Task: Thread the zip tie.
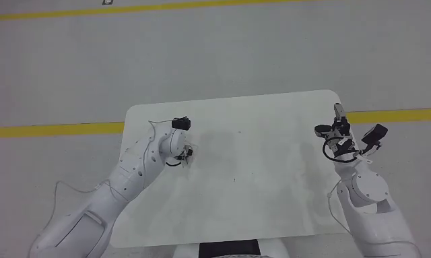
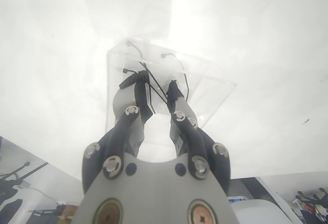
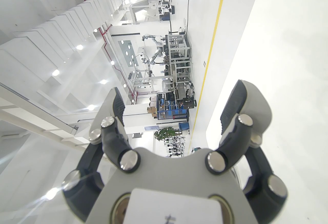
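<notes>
At 9 o'clock on the white table [image 1: 269,190], the left gripper [image 1: 188,151] was angled down onto the surface. The left wrist cam showed the left gripper [image 2: 153,85] with its fingertips inside a small clear box [image 2: 207,96]. The fingers [image 2: 139,96] were parted with a visible gap and not clamped on anything. Black zip ties [image 2: 156,89] lay loose in the box, with thin strands crossing the gap between the fingertips. Three heads were visible toward the box's far wall. I couldn't tell whether any strand touched a finger. The box stood on the table, and its transparent walls showed mostly as bright edges.

At 3 o'clock, the right gripper [image 1: 333,121] was at the table's edge, well apart from the box and pointing toward 12 o'clock. On the right wrist cam, the right gripper [image 3: 178,96] had its fingers spread wide. Its ribbed pads [image 3: 232,104] faced each other with nothing between them. The table edge ran along one side of that view. Beyond it was floor with a yellow line [image 3: 215,27] and equipment racks further back.

The top cam showed one yellow line [image 1: 202,3] across the floor at 12 o'clock, well past the table. A second one passed under the table.
</notes>
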Action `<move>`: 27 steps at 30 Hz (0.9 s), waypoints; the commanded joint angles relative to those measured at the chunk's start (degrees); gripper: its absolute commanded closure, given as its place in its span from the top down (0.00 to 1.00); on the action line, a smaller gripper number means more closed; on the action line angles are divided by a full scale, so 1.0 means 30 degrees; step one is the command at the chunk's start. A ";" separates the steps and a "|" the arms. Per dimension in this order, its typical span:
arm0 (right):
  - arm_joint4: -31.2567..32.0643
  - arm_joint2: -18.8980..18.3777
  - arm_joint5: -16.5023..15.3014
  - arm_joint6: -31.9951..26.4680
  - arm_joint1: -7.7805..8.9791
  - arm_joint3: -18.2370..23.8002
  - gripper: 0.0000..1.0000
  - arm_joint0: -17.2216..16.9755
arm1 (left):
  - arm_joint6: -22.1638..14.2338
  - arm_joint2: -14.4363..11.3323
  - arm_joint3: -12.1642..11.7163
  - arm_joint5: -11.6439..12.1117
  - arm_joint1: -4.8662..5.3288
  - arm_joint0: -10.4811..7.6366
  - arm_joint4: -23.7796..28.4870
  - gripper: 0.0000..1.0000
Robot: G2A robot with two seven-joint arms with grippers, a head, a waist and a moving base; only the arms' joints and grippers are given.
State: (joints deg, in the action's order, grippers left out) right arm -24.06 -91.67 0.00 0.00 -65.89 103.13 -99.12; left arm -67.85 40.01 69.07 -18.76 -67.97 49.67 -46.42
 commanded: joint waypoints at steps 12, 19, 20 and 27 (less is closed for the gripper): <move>0.0000 0.0000 0.0000 0.0000 0.0000 0.0000 1.00 0.0000 | -0.0022 0.0287 0.0249 -0.0240 0.0075 0.0104 -0.0116 0.10; 0.0000 0.0000 0.0000 0.0000 0.0000 0.0000 1.00 0.0000 | -0.0127 0.0721 0.0436 -0.0240 0.0113 0.0347 -0.0337 0.13; 0.0000 0.0000 0.0000 0.0000 0.0000 0.0000 1.00 0.0000 | -0.0147 0.0748 0.0459 -0.0240 0.0102 0.0380 -0.0363 0.13; 0.0000 0.0000 0.0000 0.0000 0.0000 0.0000 1.00 0.0000 | -0.0236 0.0746 0.0268 -0.0240 -0.0082 0.0450 -0.0441 0.13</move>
State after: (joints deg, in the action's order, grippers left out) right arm -24.06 -91.67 0.00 0.00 -65.89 103.13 -99.12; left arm -68.60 42.29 70.02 -19.48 -68.12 51.03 -47.77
